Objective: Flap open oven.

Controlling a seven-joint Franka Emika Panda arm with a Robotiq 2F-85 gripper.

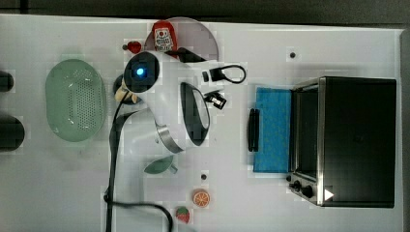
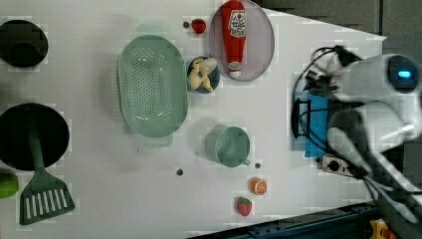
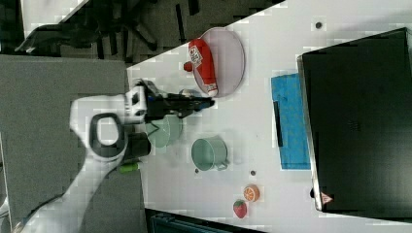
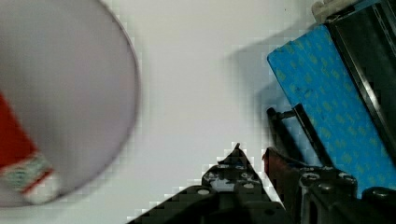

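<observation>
The black oven (image 1: 358, 140) stands at the top view's right, with its silver front frame facing the table's middle. Its blue-tinted glass door (image 1: 273, 130) lies folded down flat on the table, and the black bar handle (image 1: 253, 129) is at its outer edge. In the right view my gripper (image 3: 209, 103) hangs over the table beside the plate, well apart from the handle (image 3: 277, 124). In the wrist view the gripper (image 4: 252, 151) is narrowly open with nothing between its fingers, and the door (image 4: 327, 107) and handle (image 4: 285, 126) lie just ahead of it.
A lilac plate (image 1: 203, 36) carries a ketchup bottle (image 1: 163, 36) at the top view's upper middle. A green colander (image 1: 76, 99), a green mug (image 3: 209, 153), an orange slice (image 1: 201, 197) and a strawberry (image 1: 183, 214) lie around. Black pans and a spatula (image 2: 42, 194) sit at the left view's left.
</observation>
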